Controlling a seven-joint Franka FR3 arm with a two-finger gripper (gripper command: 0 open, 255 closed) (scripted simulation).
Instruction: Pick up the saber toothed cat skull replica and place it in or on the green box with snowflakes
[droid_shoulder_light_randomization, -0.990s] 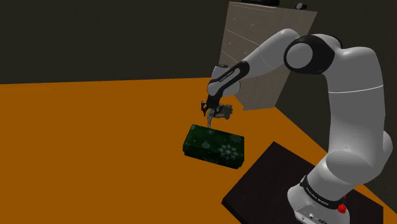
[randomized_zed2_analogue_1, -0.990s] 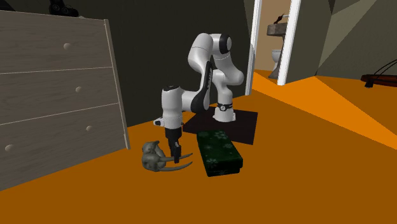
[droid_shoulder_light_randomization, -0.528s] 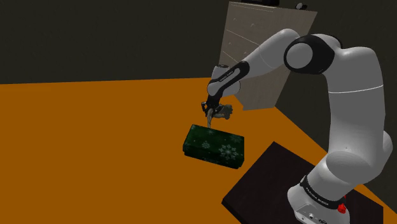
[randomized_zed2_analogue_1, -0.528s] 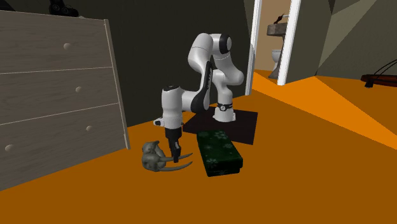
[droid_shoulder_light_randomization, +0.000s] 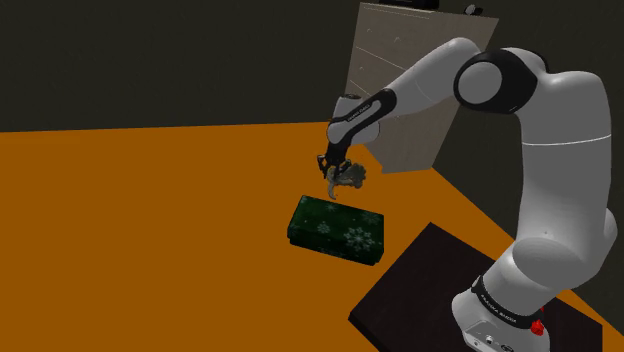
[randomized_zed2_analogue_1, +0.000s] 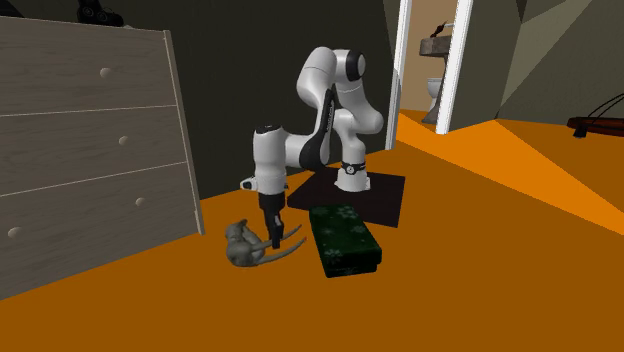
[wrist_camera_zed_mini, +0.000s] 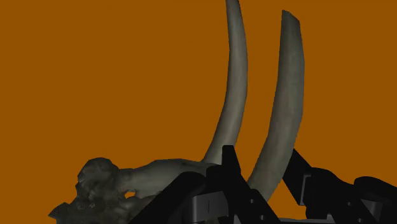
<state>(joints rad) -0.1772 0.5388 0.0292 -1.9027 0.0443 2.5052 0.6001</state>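
The grey saber toothed cat skull (randomized_zed2_analogue_1: 240, 245) with two long curved tusks (wrist_camera_zed_mini: 232, 95) hangs just above the orange floor, its tusks tilted upward toward the box. My black gripper (randomized_zed2_analogue_1: 270, 238) is shut on one tusk, its fingers (wrist_camera_zed_mini: 230, 173) clasping the tusk near its base. In the shoulder view the skull (droid_shoulder_light_randomization: 348, 177) sits under the gripper (droid_shoulder_light_randomization: 331, 168), just behind the green box with snowflakes (droid_shoulder_light_randomization: 335, 228). The box (randomized_zed2_analogue_1: 343, 237) lies flat on the floor, to the second exterior view's right of the skull.
A tall grey chest of drawers (randomized_zed2_analogue_1: 90, 150) stands close behind the skull. The black stand (droid_shoulder_light_randomization: 420, 290) lies beside the box. A white-framed doorway (randomized_zed2_analogue_1: 430, 60) opens at the back. Orange floor (droid_shoulder_light_randomization: 130, 230) spreads wide to the shoulder view's left.
The arm has risen a little with the skull in the gripper. The tusks now tilt up off the floor. The box has not moved.
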